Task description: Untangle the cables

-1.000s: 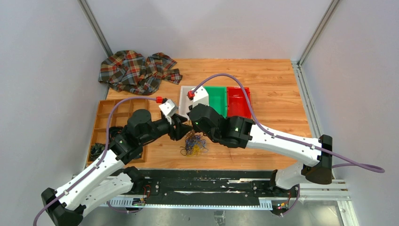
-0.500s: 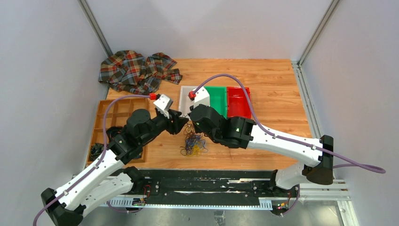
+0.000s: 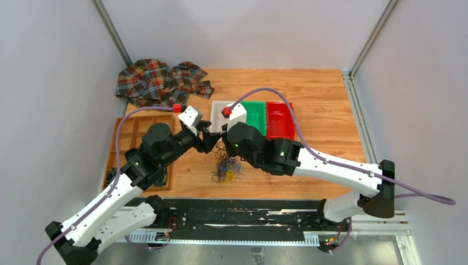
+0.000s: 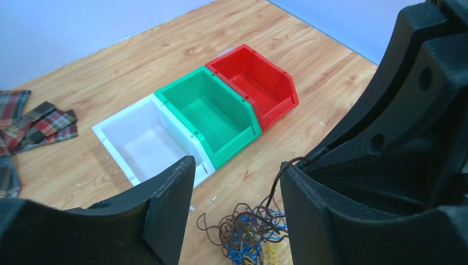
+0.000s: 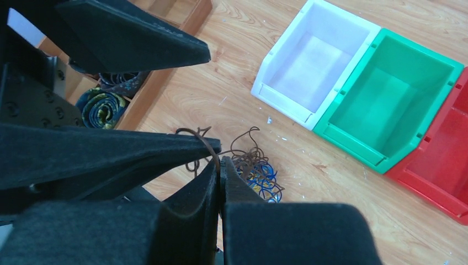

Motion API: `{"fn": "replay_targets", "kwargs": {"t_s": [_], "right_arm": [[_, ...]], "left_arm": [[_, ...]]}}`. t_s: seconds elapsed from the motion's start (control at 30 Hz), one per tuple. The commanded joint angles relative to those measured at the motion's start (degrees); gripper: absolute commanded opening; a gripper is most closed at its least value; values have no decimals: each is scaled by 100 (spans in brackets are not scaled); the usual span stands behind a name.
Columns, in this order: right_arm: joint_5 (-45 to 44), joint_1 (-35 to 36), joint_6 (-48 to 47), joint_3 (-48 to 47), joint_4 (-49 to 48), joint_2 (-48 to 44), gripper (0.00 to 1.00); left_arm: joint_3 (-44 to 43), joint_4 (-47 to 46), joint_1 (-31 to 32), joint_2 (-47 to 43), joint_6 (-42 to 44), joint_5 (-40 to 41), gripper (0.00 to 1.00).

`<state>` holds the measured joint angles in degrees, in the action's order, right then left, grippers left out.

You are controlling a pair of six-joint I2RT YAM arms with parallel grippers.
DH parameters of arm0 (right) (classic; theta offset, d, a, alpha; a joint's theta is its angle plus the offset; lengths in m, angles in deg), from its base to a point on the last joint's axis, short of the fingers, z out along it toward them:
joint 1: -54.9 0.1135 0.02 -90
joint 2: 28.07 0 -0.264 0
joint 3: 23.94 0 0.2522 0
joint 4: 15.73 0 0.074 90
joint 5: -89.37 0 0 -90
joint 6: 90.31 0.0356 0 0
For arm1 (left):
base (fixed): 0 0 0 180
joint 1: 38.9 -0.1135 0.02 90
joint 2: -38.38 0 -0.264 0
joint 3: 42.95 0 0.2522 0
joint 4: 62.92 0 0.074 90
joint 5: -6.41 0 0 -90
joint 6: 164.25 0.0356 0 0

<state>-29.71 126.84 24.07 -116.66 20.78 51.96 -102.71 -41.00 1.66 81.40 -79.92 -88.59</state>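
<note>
While the right gripper (image 5: 219, 161) stays pinched shut on one brown strand (image 4: 274, 187), the left gripper (image 4: 237, 165) has spread its jaws wider and risen off the cables (image 3: 227, 168), swinging back toward the white bin (image 4: 146, 146). Its fingers now stand well apart with nothing clamped between them; the strand only brushes past one fingertip. Both grippers hang close together above the heap, which lies on the table just in front of the white bin, brown, blue and yellow wires knotted together. Judging by this, one strand is being drawn up, but the untangling has barely begun.
</note>
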Motion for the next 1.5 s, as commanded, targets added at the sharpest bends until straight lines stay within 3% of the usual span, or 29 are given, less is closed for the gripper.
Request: {"fn": "replay_targets", "kwargs": {"t_s": [0.0, 0.13, 0.27, 0.37, 0.47, 0.53, 0.7, 0.97, 1.17, 1.47], "right_arm": [[288, 83, -66, 190, -401, -211, 1], [580, 92, -144, 451, -827, -338, 1], [460, 101, -300, 997, -1496, -521, 1], [289, 101, -530, 1259, -1953, -584, 1], [-46, 101, -732, 1358, -2267, -561, 1], [-273, 101, -830, 1419, -2420, -565, 3], [-781, 100, -1037, 1739, -3124, -723, 5], [-1135, 101, -1253, 2122, -3987, -711, 26], [-1232, 96, -1356, 2247, -4903, -394, 38], [-1466, 60, -1295, 2595, -5604, 14, 41]], "left_arm": [[-42, -104, 14, 50, 385, -35, 60], [-111, -91, 14, 125, 458, 67, 50], [-394, 207, 14, 183, 600, 160, 27], [-666, 717, 14, 190, 797, -666, 11], [-955, 1271, 14, 246, 1019, -1416, 5], [-1079, 1477, 14, 246, 1164, -1510, 2], [-1294, 1757, 14, 151, 1458, -1368, 1], [-1576, 1827, 14, 27, 1209, -1030, 1], [-2069, 1857, 14, 160, 709, -1469, 1], [-3223, 1993, 14, 476, 753, -1800, 1]]}}
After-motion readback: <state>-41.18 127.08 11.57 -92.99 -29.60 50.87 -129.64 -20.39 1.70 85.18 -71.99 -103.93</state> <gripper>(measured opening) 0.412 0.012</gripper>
